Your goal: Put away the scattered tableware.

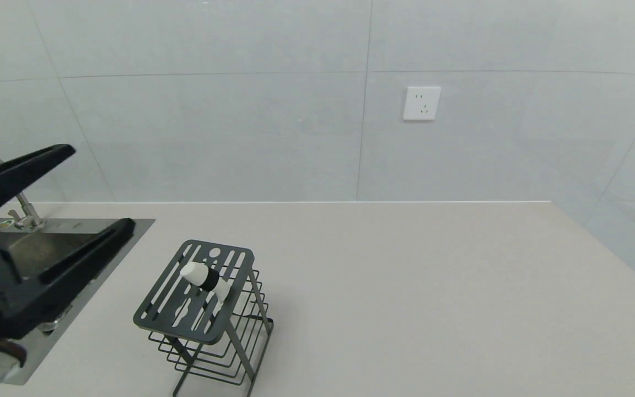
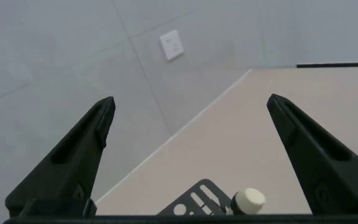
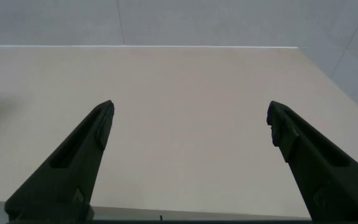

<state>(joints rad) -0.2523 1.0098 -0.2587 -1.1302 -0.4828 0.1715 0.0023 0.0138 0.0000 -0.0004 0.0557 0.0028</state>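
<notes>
The slotted metal utensil rack (image 1: 193,292) is dark grey all over; its sloping top plate carries a pattern of long slits and round holes, and the wire basket beneath is the same grey. The round-ended utensil handle (image 1: 200,275) in it is white with one black band. The smooth stone countertop (image 1: 405,286) is plain pale beige. The large-tiled wall (image 1: 240,110) is light grey with thin darker joints, and the square wall socket (image 1: 421,103) is white. The steel sink (image 1: 75,223) is dull silver-grey, the curved tap (image 1: 22,204) bright silver. The left gripper (image 1: 100,186) and the right gripper (image 3: 191,109) are matt black
</notes>
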